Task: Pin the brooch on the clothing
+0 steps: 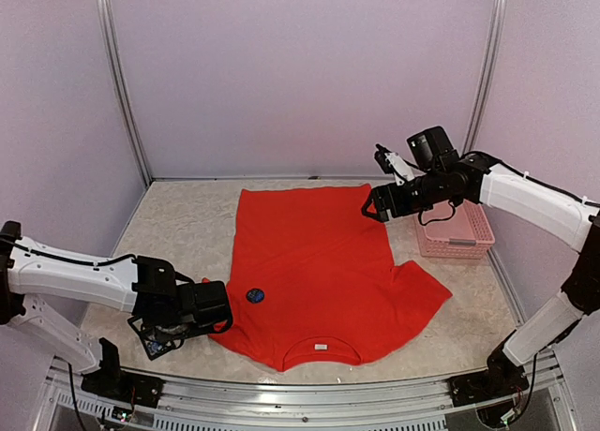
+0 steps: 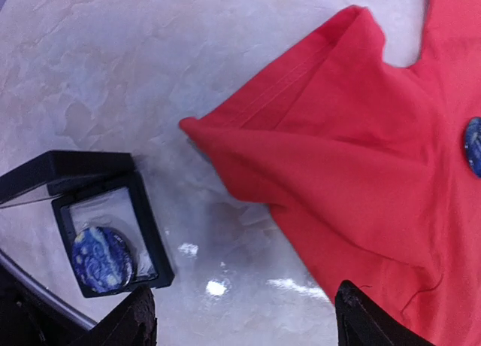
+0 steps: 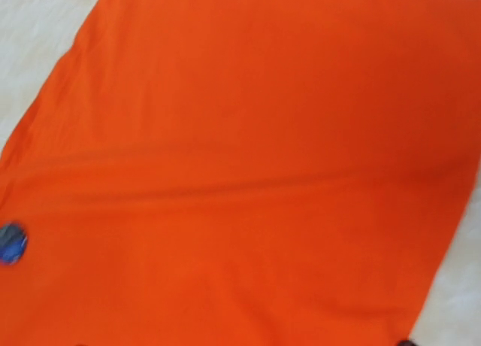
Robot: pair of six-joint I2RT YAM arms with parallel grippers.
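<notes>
The red T-shirt (image 1: 314,267) lies flat on the table, its neckline and white label (image 1: 321,346) toward the near edge. A round blue brooch (image 1: 255,295) rests on its left chest; it also shows in the left wrist view (image 2: 473,145) and the right wrist view (image 3: 11,243). A second blue brooch (image 2: 103,257) sits in an open black box (image 2: 113,233). My left gripper (image 2: 248,323) is open and empty, low over the table between the box and the shirt's sleeve (image 2: 301,128). My right gripper (image 1: 373,206) is open above the shirt's far right corner.
A pink basket (image 1: 455,227) stands at the right, beside the shirt's hem. The black box (image 1: 159,342) lies near the front left edge under my left wrist. The table top is pale marble pattern (image 1: 187,225), with white walls around it.
</notes>
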